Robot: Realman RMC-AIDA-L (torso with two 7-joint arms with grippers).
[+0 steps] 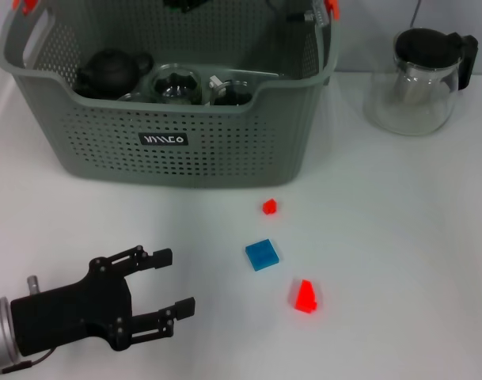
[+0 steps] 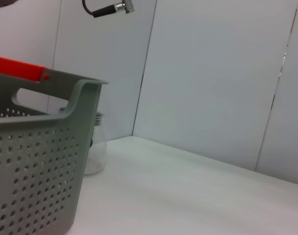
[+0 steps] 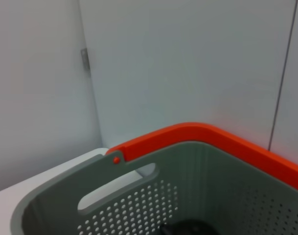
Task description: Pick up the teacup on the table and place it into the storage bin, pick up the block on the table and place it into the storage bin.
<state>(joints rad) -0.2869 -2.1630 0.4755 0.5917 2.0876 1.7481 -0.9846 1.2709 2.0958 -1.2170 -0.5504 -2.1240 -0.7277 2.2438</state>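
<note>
Left claw [image 1: 171, 283], matte black with two slim fingers spread wide and gripping nothing, low over the smooth white table [image 1: 399, 253], well apart from the flat blue square block [image 1: 262, 254]. Between two small glossy red pieces [image 1: 269, 207] [image 1: 305, 296], that block; behind them, the grey perforated plastic storage bin [image 1: 177, 150], orange-clipped, with a dark teapot [image 1: 111, 70] and glassware inside. Right claw out of sight; clear glass pitcher [image 1: 419, 79] beside the bin.

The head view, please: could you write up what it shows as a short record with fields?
storage bin: grey, perforated, at the table's far left; holds a dark teapot and glassware
blocks on table: blue block, small red block, larger red block
glass pitcher: far right, black lid
left hand: open, low, left of the blocks
right hand: not in view
</note>
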